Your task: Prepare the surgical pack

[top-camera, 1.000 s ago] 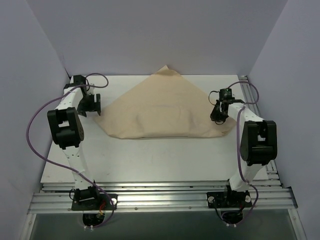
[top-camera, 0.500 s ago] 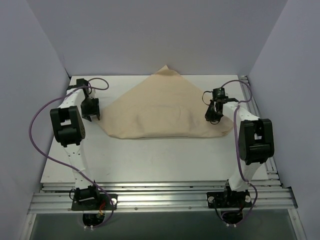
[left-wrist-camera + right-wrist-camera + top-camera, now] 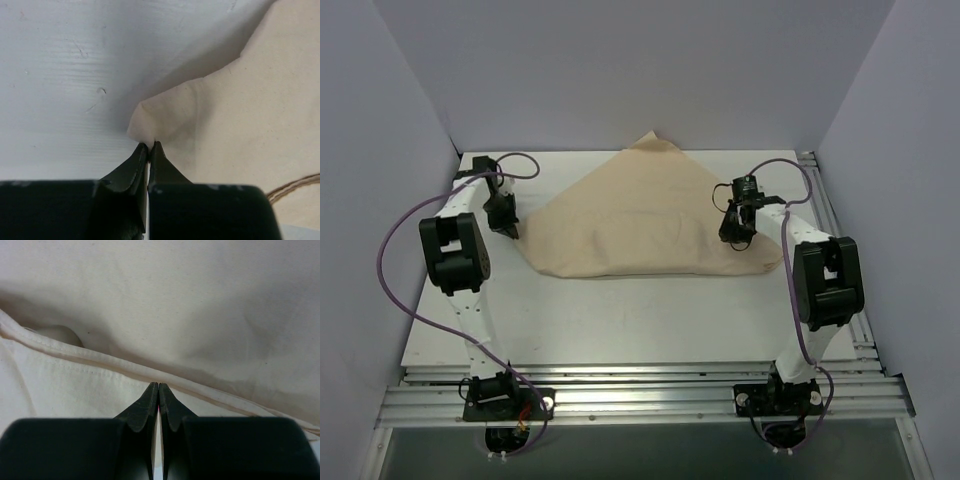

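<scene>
Left claw (image 3: pixel 149 146) is clamped narrow on the tan cloth's (image 3: pixel 240 130) folded corner, right at its tips. Right claw (image 3: pixel 158 386) is pressed shut against a stitched hem; whether it pinches the hem, I cannot tell. Beyond both claws the cloth spreads out, softly creased, narrowing to a far point.

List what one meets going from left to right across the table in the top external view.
left gripper, shut on the sheet's left corner → tan cloth sheet → right gripper, shut, over the sheet's right part
</scene>
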Robot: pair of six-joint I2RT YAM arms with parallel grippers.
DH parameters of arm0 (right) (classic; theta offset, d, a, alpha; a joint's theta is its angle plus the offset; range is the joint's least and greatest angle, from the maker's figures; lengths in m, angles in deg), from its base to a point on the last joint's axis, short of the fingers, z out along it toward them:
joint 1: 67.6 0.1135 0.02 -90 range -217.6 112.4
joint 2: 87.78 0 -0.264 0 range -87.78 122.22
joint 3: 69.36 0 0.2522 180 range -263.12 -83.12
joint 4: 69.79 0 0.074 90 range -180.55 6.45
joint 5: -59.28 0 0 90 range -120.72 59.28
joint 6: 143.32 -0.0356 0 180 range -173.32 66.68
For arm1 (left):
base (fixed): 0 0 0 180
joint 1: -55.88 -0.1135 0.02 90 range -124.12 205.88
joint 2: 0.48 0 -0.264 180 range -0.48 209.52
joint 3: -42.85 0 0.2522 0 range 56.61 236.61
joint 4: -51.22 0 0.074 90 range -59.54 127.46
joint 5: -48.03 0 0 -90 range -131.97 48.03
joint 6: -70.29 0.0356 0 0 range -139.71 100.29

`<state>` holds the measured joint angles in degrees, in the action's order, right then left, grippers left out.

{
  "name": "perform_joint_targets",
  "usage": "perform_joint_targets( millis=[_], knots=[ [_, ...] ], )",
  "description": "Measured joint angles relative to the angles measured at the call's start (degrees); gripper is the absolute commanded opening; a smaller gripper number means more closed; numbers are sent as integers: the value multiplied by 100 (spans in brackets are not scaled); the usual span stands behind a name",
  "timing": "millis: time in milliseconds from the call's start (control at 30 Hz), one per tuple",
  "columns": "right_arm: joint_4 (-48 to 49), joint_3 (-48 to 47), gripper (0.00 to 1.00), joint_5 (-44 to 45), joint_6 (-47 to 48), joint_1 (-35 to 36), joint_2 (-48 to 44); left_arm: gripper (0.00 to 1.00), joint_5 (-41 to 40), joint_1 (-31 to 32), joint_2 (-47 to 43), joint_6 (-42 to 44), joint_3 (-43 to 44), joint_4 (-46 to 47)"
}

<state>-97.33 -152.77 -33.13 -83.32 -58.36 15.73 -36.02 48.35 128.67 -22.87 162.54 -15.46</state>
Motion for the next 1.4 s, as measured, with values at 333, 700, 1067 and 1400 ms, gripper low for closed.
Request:
perform_joint_targets(
  millis=[333,700,1067,1400],
  knots=[
    [275,0,0,-153,-39,87,55,2,216,369,-1373,153,-101,-26],
    [459,0,0,-328,-44,13,186,2,376,2103,-1657,348,953,-396],
    [197,212,57,-122,127,-1263,-649,2,214,2387,-1486,363,1134,-457],
    [162,26,69,-107,402,-2822,46,2,26,2374,-1547,363,485,-326]
  ],
)
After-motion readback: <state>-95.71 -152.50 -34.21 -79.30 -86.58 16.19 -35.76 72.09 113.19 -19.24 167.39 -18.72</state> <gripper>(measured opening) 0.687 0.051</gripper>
